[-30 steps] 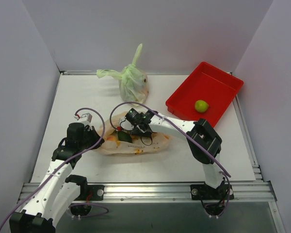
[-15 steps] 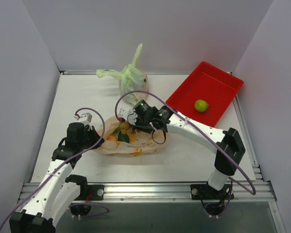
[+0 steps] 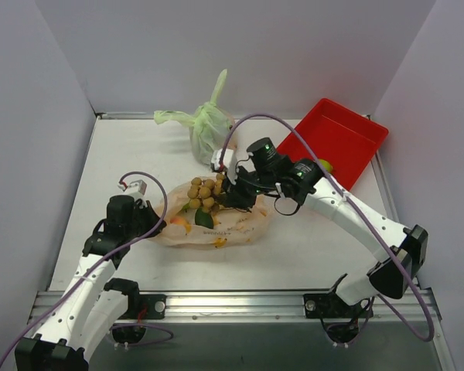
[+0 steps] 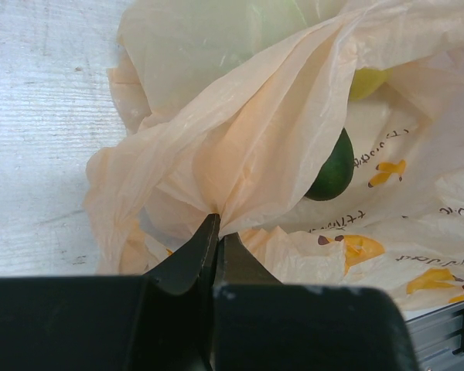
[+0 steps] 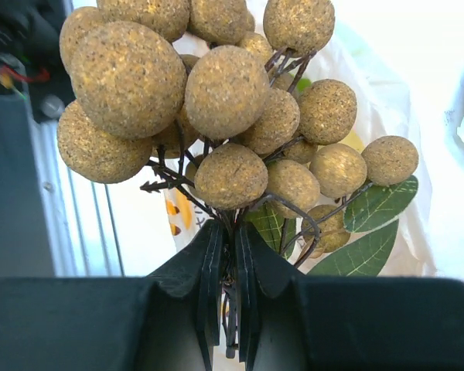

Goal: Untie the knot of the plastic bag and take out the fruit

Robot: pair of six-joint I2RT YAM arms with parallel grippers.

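The pale orange plastic bag point(image 3: 216, 228) lies at the table's middle, its mouth loose; no tied tail shows. My left gripper point(image 4: 218, 226) is shut on a fold of the bag point(image 4: 247, 147) at its left end point(image 3: 164, 224). A dark green fruit point(image 4: 332, 168) and a yellowish one point(image 4: 369, 80) show in the bag's open mouth. My right gripper point(image 5: 233, 236) is shut on the dark stem of a cluster of small brown balls point(image 5: 224, 93) with green leaves, lifted above the bag point(image 3: 204, 192). A green apple point(image 3: 325, 165) lies in the red tray, partly hidden by my right arm.
A tied translucent green bag point(image 3: 210, 131) stands behind the orange bag at the back middle. A red tray point(image 3: 348, 139) sits at the back right. White walls close the table on three sides. A metal rail runs along the near edge.
My right gripper has pulled up out of the bag with the brown ball cluster in it. The right arm has stretched out to the right. The left arm has not moved.
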